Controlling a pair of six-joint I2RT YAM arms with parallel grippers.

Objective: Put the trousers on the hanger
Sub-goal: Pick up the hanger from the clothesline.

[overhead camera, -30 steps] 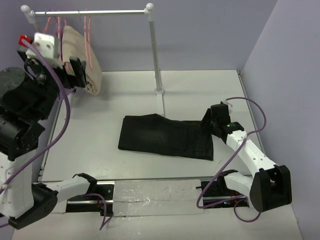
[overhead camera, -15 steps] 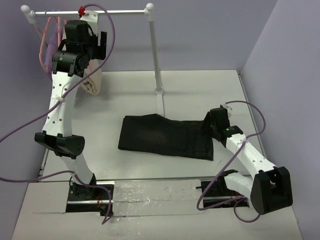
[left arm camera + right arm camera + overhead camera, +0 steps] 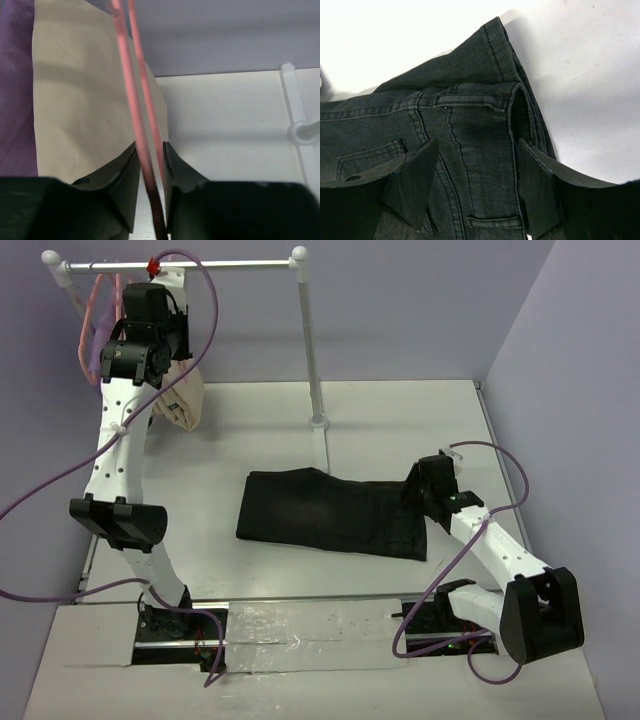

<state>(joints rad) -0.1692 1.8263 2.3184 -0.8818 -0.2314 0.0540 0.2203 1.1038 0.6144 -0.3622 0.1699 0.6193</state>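
Left gripper (image 3: 150,147) is pinching the thin pink hanger (image 3: 130,90); open right gripper (image 3: 477,145) is straddling the black cloth trousers (image 3: 320,512), lying lengthwise leftward.

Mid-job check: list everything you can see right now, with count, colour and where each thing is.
trousers: one, black, lying folded flat mid-table.
hanger: pink; two thin bars run between the left fingers; how many hang on the rail is unclear.
beige garment: one, hanging near the rail's left end, behind the hanger.
purple garment: one, hanging left of the beige one.
rack: one, white, rail and post at the table's far side.
table: one, white.
left gripper: black, up at the rail, shut on the hanger.
right gripper: black, open, over the trousers' waistband end.
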